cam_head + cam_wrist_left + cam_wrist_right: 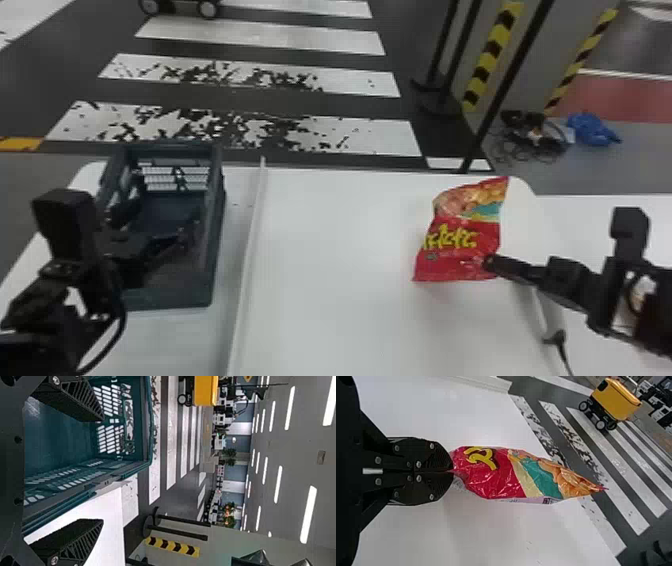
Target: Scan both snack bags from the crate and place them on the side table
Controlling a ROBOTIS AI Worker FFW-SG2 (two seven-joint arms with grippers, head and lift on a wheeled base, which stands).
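Note:
In the head view my right gripper (492, 262) is shut on the lower right corner of a red snack bag (457, 250), over the right part of the white table. The right wrist view has the gripper (451, 471) with its fingers pressed together on the edge of the red bag (494, 475), which extends away from them. On the left, my left gripper (165, 245) is over the dark crate (216, 240). Its fingers stand wide apart in the left wrist view, where the gripper (103, 471) has nothing between them and the crate (148, 423) lies beyond. I can see no bag in the crate.
A raised white strip (250, 230) runs along the table between crate and bag. Another white surface (615, 220) adjoins at the right, with a black cable (562, 345) near its edge. Black posts (505, 85) stand behind the table.

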